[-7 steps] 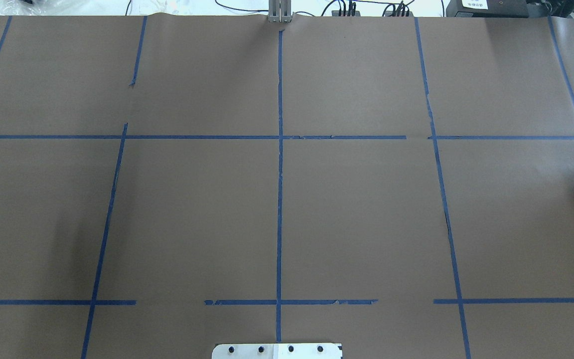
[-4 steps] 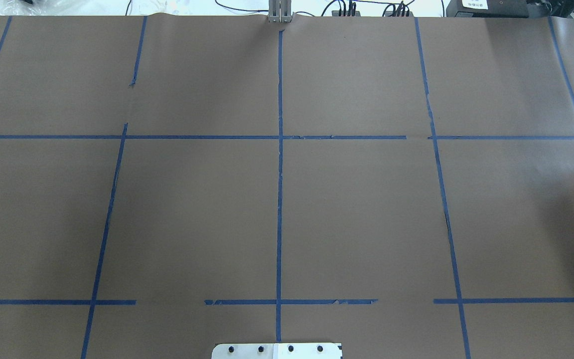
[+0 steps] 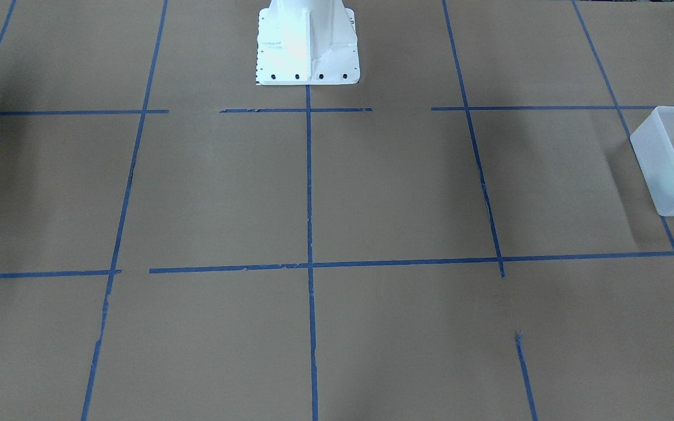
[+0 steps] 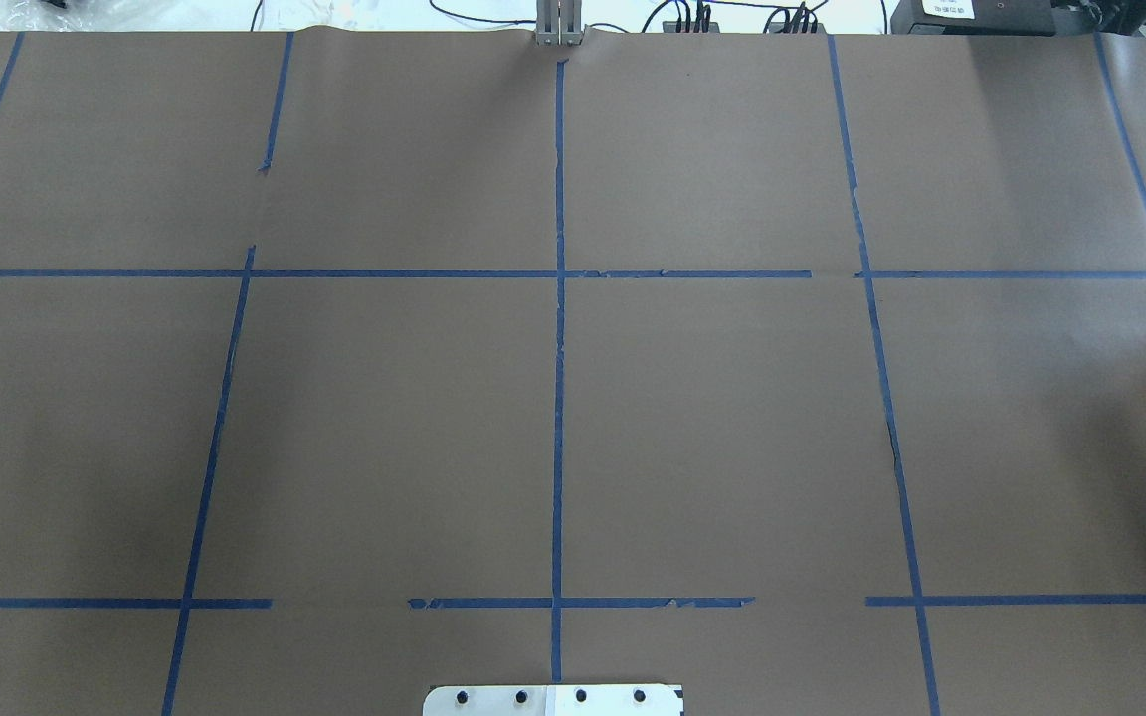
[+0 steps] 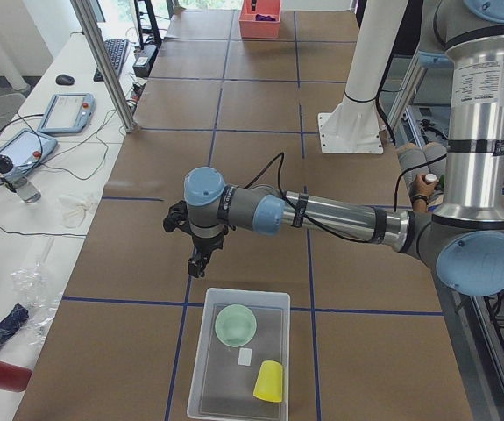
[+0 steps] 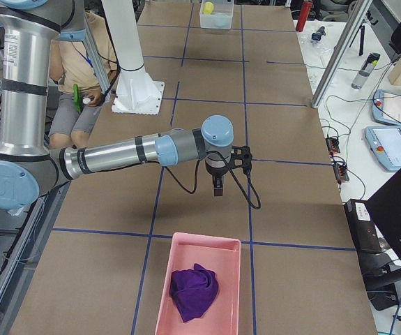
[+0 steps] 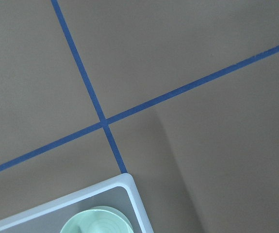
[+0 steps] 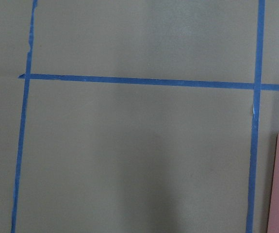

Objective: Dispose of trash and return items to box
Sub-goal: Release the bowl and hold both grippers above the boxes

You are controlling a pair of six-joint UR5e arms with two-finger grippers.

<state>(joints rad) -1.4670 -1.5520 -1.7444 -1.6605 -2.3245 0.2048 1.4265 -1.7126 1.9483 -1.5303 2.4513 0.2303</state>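
Edge shadows point(image 4: 1145, 467) shifted; cup point(image 5: 269, 382) and bowl point(image 5: 235, 325) contained in box point(image 5: 197, 355).
Left gripper point(image 5: 196, 266) and right gripper point(image 6: 217, 192): opening cannot be judged.

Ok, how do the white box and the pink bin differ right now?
The white box is frosted and translucent; the pink bin is opaque. The box holds a green bowl and yellow cup; the bin holds a purple cloth. Both are rectangular and open-topped.
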